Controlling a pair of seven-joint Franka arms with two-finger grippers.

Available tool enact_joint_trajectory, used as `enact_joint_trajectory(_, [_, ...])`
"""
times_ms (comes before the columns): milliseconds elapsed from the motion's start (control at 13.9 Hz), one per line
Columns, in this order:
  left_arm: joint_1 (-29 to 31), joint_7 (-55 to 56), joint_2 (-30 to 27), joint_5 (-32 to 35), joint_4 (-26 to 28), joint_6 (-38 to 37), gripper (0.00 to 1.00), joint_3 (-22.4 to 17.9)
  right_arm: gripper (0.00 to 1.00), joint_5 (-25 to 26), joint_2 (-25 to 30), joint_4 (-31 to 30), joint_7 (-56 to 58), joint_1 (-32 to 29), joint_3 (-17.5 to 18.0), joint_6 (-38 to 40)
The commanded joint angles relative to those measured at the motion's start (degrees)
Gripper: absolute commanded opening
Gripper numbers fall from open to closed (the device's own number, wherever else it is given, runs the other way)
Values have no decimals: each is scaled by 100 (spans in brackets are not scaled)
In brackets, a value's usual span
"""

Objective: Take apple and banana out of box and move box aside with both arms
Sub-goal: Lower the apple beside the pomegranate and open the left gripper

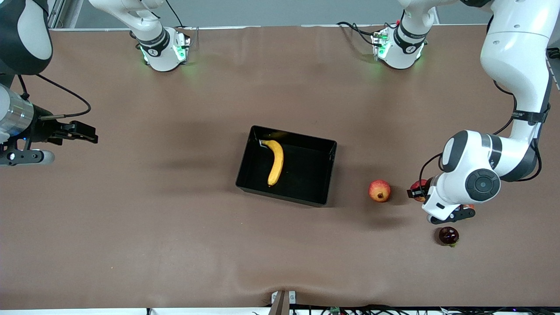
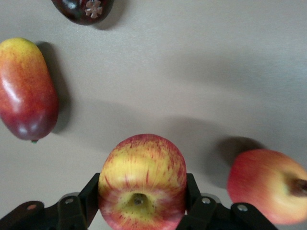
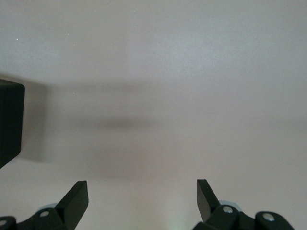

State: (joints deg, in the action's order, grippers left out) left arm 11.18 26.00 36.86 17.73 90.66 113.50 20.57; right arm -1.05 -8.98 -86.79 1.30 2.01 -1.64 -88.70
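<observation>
Left hand (image 2: 142, 211) grips the small round red apple with yellow streaks (image 2: 142, 184), its two black fingers (image 2: 89, 197) pressed against the fruit's sides, over the bench toward the left arm's end. In the front view the apple (image 1: 421, 187) shows only as a red sliver beside the white wrist. Right hand (image 3: 142, 196) hangs over the right arm's end of the bench, its fingers spread wide with nothing between them, and that arm waits.

Counted: one apple, one long curved yellow banana (image 1: 275, 161), one shallow rectangular glossy black plastic tray (image 1: 326, 175), one dark purple round fruit with a small green stem (image 1: 449, 236), one orange-red round fruit with a dark calyx (image 1: 379, 190), one oval red-yellow mango (image 2: 26, 91).

Nearest the front camera lies the dark purple fruit, just beside the left hand. The orange-red fruit sits on the bench between the left hand and the tray. The mango, seen in the left wrist view, lies near the apple and apart from it. The banana lies inside the tray, at the middle of the bench, well apart from both hands.

The bench (image 1: 175, 245) is covered in a plain brown matte sheet, lightly wrinkled at the edge nearest the front camera.
</observation>
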Motion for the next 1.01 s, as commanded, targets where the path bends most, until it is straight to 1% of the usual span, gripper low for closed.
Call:
enact_joint_trajectory(0, [340, -279, -100, 134, 469, 470, 0, 70, 100, -18, 11, 13, 19, -122, 32, -33])
enact_joint_trajectory(216, [534, -411, -65, 134, 803, 900, 0, 70, 100, -18, 2, 5, 19, -131, 23, -103])
enact_joint_trajectory(361, [543, -429, -30, 134, 866, 1051, 0, 70, 100, -18, 2, 5, 19, -122, 23, -148])
enact_joint_trajectory(433, [535, -429, 22, 134, 848, 1060, 22, 70, 100, -18, 2, 5, 19, -131, 23, -148])
enact_joint_trajectory(505, [535, -429, 40, 143, 839, 1095, 63, 70, 100, -18, 2, 5, 19, -148, 23, -139])
enact_joint_trajectory(577, [535, -429, 58, 143, 839, 1121, 80, 70, 100, -18, 2, -4, 19, -174, 23, -139])
enact_joint_trajectory(649, [508, -429, 58, 143, 831, 1122, 100, 70, 100, -18, 2, -13, 19, -236, 23, -147])
enact_joint_trajectory(866, [465, -394, -73, 143, 787, 1087, 100, 113, 100, -18, -7, -118, 19, -385, 23, -191])
enact_joint_trajectory(938, [412, -350, -239, 134, 760, 1069, 100, 131, 100, -18, -24, -127, 28, -438, 23, -191])
